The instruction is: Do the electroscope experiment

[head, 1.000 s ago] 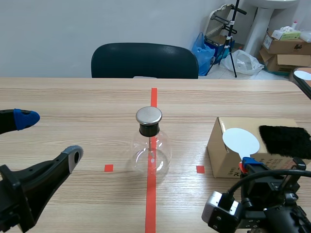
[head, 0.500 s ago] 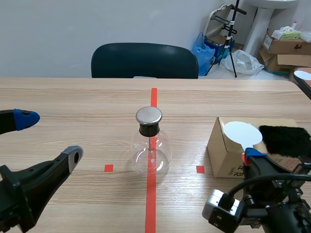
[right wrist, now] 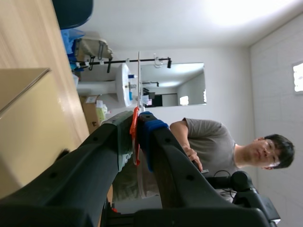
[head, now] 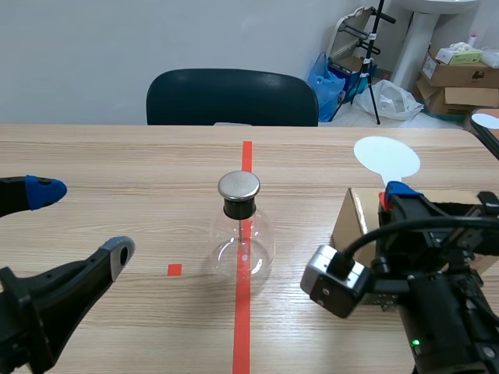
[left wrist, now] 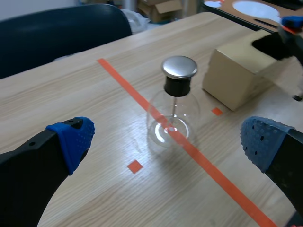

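right hand [head: 392, 195] grips white disc [head: 387, 157] above box [head: 357, 226]; flask [head: 242, 230] at table centre.

The left arm [head: 35, 312] comes in from the left and is well above the table. The left gripper [head: 79, 221] is spread wide, with nothing between its fingers. One finger ends in a blue pad [head: 43, 191], the other in a grey pad [head: 118, 249]. The right arm [head: 440, 312] stands at the right. The right gripper [head: 392, 193] points about level, toward the back of the table, its fingers pressed together on the thin red handle of a white disc [head: 387, 157] that lies flat beyond them.
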You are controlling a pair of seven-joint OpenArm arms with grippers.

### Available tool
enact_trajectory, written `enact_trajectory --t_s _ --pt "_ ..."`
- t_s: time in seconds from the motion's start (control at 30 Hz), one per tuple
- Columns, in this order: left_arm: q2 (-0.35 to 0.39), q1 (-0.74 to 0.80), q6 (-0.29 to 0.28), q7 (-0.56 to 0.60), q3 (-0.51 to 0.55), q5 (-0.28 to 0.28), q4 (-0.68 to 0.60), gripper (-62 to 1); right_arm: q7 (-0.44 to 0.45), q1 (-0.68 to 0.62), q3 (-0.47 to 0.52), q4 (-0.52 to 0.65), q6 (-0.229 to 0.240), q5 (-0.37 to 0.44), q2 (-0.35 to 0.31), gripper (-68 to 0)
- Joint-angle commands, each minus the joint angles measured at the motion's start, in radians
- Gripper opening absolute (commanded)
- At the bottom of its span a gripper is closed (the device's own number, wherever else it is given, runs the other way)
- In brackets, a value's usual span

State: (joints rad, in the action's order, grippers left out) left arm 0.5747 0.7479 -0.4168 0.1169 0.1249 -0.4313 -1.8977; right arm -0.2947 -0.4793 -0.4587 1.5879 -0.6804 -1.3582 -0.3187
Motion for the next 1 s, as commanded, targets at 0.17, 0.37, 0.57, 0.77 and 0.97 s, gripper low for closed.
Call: enact_trajectory --t_s 0.17,0.37,0.57,0.77,0.97 --pt "0.103 -0.130 -0.043 -0.036 -0.002 -0.265 0.190 -58.3 -0.131 0.100 -0.111 0.002 -0.011 -0.023 -0.050 -66.6" --pt "0.110 -0.328 -0.178 0.016 -0.011 -0.251 0.454 -56.7 -0.205 0.143 -0.202 -0.011 -0.008 -0.039 -0.075 -66.6" --pt "0.109 -0.506 -0.279 0.163 -0.092 -0.031 0.676 -56.6 -0.262 0.183 -0.278 -0.066 -0.008 -0.050 -0.076 -66.6" --pt "0.097 -0.623 -0.279 0.396 -0.269 0.217 0.808 -56.7 -0.291 0.217 -0.324 -0.112 -0.008 -0.049 -0.077 -66.6" --pt "0.061 -0.706 -0.279 0.526 -0.428 0.361 0.880 -56.6 -0.283 0.245 -0.341 -0.121 0.008 -0.011 -0.077 -66.6"
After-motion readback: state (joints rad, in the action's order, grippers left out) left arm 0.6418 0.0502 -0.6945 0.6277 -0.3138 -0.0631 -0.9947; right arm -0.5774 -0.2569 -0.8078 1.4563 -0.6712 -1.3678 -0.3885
